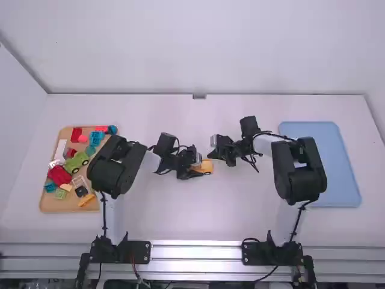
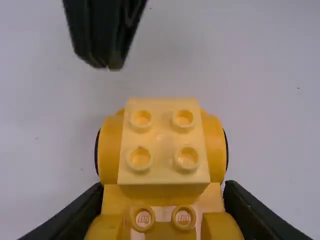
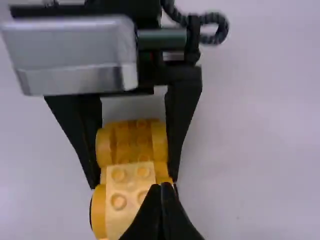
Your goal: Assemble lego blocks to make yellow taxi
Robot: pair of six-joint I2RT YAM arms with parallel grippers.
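L gripper (image 1: pixel 198 169) held yellow car (image 2: pixel 212 150) btwn fingers; R gripper (image 1: pixel 212 155) was closed, empty, hid corner of pale block (image 2: pixel 161 160). Car's end was cut off, L wrist view.

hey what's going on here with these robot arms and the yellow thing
The left gripper has its fingers on either side of a yellow toy car, with a paler four-stud block on top at one end. The right gripper, fingers shut, is close by that end, not gripping anything. More colorful pieces lie on the tan tray.
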